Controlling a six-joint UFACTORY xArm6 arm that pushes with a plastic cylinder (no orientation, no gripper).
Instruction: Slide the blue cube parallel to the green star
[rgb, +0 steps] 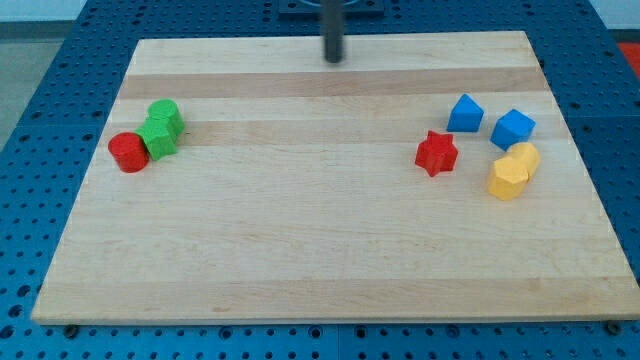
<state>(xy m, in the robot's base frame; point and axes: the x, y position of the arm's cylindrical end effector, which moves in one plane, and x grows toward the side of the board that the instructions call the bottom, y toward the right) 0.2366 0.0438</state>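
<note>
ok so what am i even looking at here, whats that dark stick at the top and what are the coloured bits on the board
This is a single camera picture looking down at a wooden board on a blue perforated table. The dark stick is a rod on the end of a robot arm; it has no jaws and holds nothing, it only pushes things. My tip sits near the view's top edge, middle, far from every block.

At the view's left, a red cylinder touches a green block, whose shape is hard to make out. At the view's right are a red star, two blue blocks and, and two yellow blocks just below them.
</note>
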